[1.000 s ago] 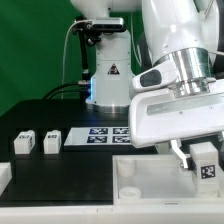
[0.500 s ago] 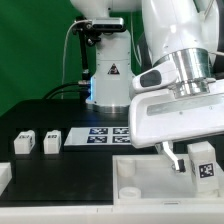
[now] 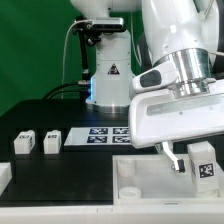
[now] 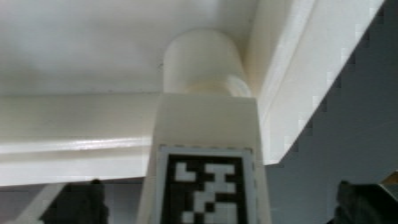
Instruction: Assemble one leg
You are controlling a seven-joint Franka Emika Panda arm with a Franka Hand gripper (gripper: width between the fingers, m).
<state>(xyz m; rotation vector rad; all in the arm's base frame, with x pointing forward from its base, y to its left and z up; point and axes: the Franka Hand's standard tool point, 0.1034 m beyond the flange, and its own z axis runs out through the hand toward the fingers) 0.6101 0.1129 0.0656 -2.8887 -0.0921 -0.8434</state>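
The leg (image 4: pixel 206 125) and tray (image 4: pixel 80 60) look smooth, glossy plastic.

The tray (image 3: pixel 150 190) lies at the front of the table (image 3: pixel 30 120), with the marker board (image 3: pixel 100 135) just behind it. Two spare legs (image 3: pixel 22 143) (image 3: pixel 51 142) lie side by side at the exterior view's left of that board (near, not touching). The leg (image 3: pixel 205 160) stands at the tray's corner on the exterior view's right.

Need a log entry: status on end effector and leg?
End effector open, straddling the leg, not touching. Leg standing at the tray corner. Nothing in the way.
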